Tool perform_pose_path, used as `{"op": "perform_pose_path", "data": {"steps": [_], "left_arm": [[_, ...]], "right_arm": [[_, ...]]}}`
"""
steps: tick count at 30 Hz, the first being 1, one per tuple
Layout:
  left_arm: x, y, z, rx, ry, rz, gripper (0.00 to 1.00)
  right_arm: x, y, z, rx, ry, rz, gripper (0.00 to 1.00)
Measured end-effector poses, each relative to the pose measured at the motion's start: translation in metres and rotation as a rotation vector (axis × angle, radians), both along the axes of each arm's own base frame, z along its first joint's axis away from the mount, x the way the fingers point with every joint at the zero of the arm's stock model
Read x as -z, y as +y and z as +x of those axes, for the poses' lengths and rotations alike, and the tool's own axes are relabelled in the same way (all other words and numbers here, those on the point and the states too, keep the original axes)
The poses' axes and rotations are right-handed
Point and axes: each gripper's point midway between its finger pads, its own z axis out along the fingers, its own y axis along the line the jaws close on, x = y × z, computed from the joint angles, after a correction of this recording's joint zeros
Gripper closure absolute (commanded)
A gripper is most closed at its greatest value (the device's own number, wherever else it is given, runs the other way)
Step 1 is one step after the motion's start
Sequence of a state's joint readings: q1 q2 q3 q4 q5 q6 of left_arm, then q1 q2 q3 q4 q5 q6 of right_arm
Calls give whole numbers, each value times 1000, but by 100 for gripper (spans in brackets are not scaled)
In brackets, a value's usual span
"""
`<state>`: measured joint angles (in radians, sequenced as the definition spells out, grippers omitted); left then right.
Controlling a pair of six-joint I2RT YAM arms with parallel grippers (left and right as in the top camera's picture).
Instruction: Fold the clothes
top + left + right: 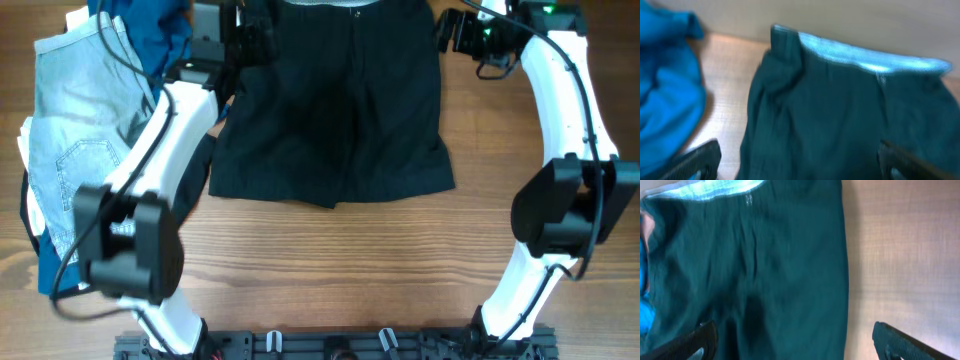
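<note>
The black shorts point(335, 110) lie spread flat at the table's far middle, waistband toward the far edge. They fill the left wrist view point(840, 115) and the right wrist view point(750, 270), where the light grey inner waistband point(875, 55) shows. My left gripper point(245, 40) is open above the shorts' left waist corner, its fingers point(800, 162) wide apart. My right gripper point(450, 32) is open over the right waist edge, its fingers point(795, 342) astride the cloth's edge. Pale-blue jeans point(75, 130) and a blue top point(150, 30) lie in a heap at far left.
The blue top also shows at the left of the left wrist view point(665, 90). The bare wooden table point(330, 270) stretches in front of the shorts. A black rail point(340, 345) runs along the near edge.
</note>
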<state>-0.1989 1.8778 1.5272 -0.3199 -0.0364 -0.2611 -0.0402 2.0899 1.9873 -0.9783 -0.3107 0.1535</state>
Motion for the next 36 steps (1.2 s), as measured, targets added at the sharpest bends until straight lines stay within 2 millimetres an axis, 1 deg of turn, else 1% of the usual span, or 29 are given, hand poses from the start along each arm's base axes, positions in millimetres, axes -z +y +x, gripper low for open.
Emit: {"op": "perform_pose_path", "data": {"steps": [1, 2, 3, 4, 6, 7, 9, 11, 12, 13, 15, 16, 18, 19, 25, 27, 30, 31, 32, 33, 36], "left_arm": [[-8, 0, -9, 8, 15, -4, 0], [-14, 1, -23, 18, 48, -5, 0], [-23, 2, -44, 30, 95, -6, 0], [-23, 4, -56, 35, 134, 0, 0], [-15, 8, -80, 39, 230, 15, 0], [-9, 9, -89, 41, 273, 23, 0], [0, 11, -100, 44, 331, 32, 0], [4, 12, -106, 44, 359, 36, 0], [5, 13, -108, 43, 368, 36, 0], [5, 13, -108, 42, 370, 36, 0], [6, 14, -110, 41, 378, 38, 0], [7, 14, -110, 41, 380, 38, 0], [7, 14, -111, 41, 385, 39, 0], [7, 14, -111, 41, 387, 39, 0], [10, 14, -112, 41, 397, 41, 0], [15, 14, -112, 41, 410, 43, 0], [20, 14, -112, 41, 424, 45, 0], [22, 13, -111, 43, 427, 43, 0], [23, 13, -112, 45, 431, 41, 0], [23, 13, -111, 46, 432, 41, 0], [23, 12, -111, 47, 432, 41, 0]], "right_arm": [[2, 1, -16, -1, 62, 4, 1], [9, 3, -30, -4, 121, 7, 6], [16, 6, -37, -9, 154, 8, 10], [25, 9, -43, -11, 180, 9, 11], [50, 21, -58, -34, 247, 8, 17], [65, 29, -66, -46, 278, 7, 17], [90, 46, -82, -66, 333, 3, 18], [109, 56, -92, -68, 362, -22, 19], [120, 59, -101, -59, 393, -46, 20], [125, 59, -105, -48, 403, -62, 20], [143, 52, -115, 5, 434, -123, 20], [149, 48, -121, 24, 452, -141, 20], [164, 35, -133, 80, 485, -199, 20], [168, 32, -134, 98, 484, -211, 20], [169, 25, -132, 163, 414, -207, 20], [169, 13, -131, 205, 411, -181, 20], [168, -20, -124, 294, 405, -151, 20], [167, -38, -119, 342, 389, -133, 20], [166, -64, -113, 410, 364, -100, 19], [164, -85, -109, 459, 345, -67, 19], [161, -133, -110, 543, 322, -31, 18]]}}
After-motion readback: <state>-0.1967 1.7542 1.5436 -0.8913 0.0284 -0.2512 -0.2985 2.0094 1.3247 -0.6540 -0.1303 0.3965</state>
